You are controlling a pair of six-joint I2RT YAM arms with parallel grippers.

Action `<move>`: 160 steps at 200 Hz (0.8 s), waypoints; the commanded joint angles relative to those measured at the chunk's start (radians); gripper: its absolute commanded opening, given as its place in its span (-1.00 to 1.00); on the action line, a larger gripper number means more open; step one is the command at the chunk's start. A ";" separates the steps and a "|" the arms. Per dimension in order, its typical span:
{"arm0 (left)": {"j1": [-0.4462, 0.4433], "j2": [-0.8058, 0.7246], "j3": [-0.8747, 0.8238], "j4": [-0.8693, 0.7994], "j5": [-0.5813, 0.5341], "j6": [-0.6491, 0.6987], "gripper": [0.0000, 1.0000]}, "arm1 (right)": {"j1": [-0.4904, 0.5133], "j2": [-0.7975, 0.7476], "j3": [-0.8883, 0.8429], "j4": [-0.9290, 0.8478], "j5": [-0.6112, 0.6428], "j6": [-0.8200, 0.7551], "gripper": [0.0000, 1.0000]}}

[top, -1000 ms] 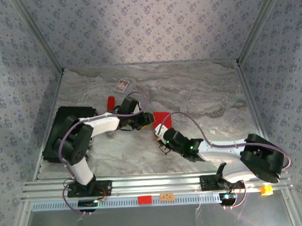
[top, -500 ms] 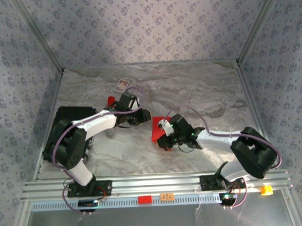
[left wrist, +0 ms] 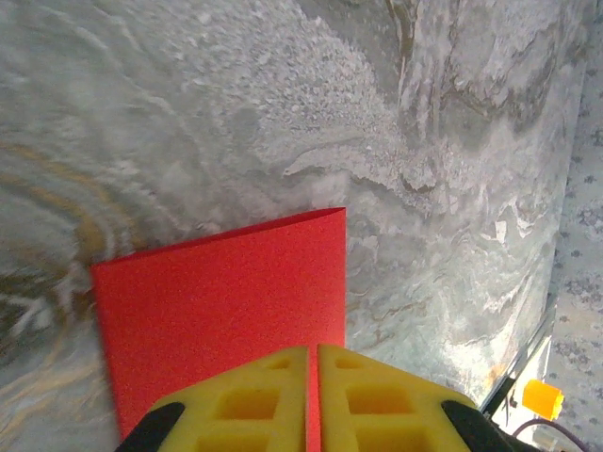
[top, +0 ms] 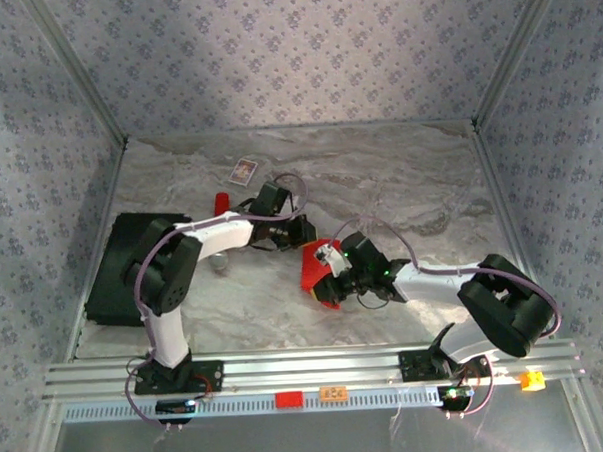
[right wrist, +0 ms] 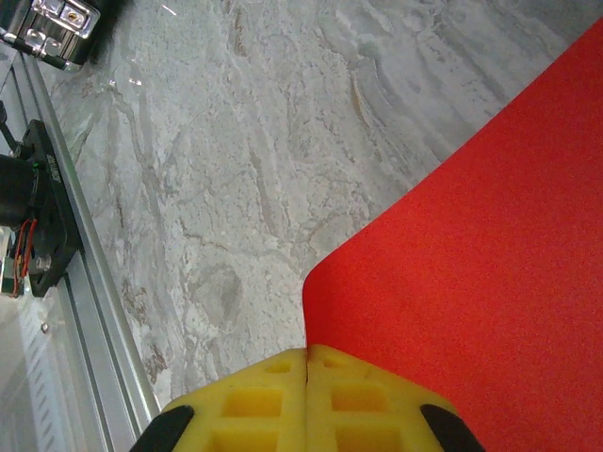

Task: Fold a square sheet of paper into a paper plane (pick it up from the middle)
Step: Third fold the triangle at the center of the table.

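Above marble table (top: 410,181), left claw (left wrist: 313,367) has closed onto square sheet of paper (left wrist: 226,292) that right claw (right wrist: 308,367) clamps.

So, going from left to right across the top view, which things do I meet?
Black mat → red stick → small printed card → red sheet of paper → small orange object.

the sheet of paper (top: 310,274) is hanging just above the middle of the marble table, bright red, plain and unmarked. it is bowing rather than lying flat, with the left gripper (left wrist: 313,395) pinching one edge and the right gripper (right wrist: 308,395) pinching the opposite one. its far corner is showing square, and its near edge is curling.
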 commanded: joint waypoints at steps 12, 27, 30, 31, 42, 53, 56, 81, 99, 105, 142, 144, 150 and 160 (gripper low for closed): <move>-0.016 0.069 0.046 -0.001 0.020 0.024 -0.85 | -0.011 -0.010 -0.025 0.018 0.012 0.019 -1.00; -0.018 0.097 0.050 -0.014 0.012 0.025 -0.87 | -0.013 -0.010 -0.027 0.019 0.017 0.022 -1.00; -0.017 0.102 0.051 -0.017 0.012 0.027 -0.87 | -0.012 -0.009 -0.027 0.019 0.020 0.022 -1.00; -0.017 0.104 0.051 -0.018 0.012 0.027 -0.87 | -0.013 -0.009 -0.028 0.019 0.020 0.023 -1.00; -0.018 0.118 0.045 -0.021 0.008 0.029 -0.88 | -0.016 -0.010 -0.030 0.022 0.020 0.027 -1.00; -0.019 0.130 0.038 -0.022 0.001 0.029 -0.89 | -0.019 -0.011 -0.030 0.024 0.025 0.030 -1.00; -0.018 0.133 0.036 -0.024 -0.002 0.028 -0.89 | -0.019 -0.010 -0.030 0.022 0.028 0.032 -1.00; -0.020 0.148 0.022 -0.034 -0.018 0.029 -0.91 | -0.028 -0.015 -0.027 0.008 0.056 0.035 -1.00; -0.019 0.150 0.015 -0.038 -0.025 0.030 -0.91 | -0.035 -0.022 -0.025 -0.020 0.092 0.034 -1.00; -0.019 0.150 0.017 -0.042 -0.027 0.031 -0.92 | -0.037 -0.026 -0.022 -0.033 0.108 0.033 -1.00; -0.019 0.145 0.020 -0.051 -0.035 0.037 -0.92 | -0.051 -0.042 -0.016 -0.090 0.194 0.034 -1.00; -0.019 0.145 0.021 -0.051 -0.035 0.037 -0.92 | -0.052 -0.041 -0.016 -0.091 0.195 0.035 -1.00; -0.020 0.145 0.022 -0.050 -0.035 0.037 -0.92 | -0.054 -0.041 -0.018 -0.092 0.202 0.037 -0.99; -0.019 0.144 0.020 -0.051 -0.034 0.036 -0.93 | -0.053 -0.041 -0.016 -0.095 0.210 0.042 -1.00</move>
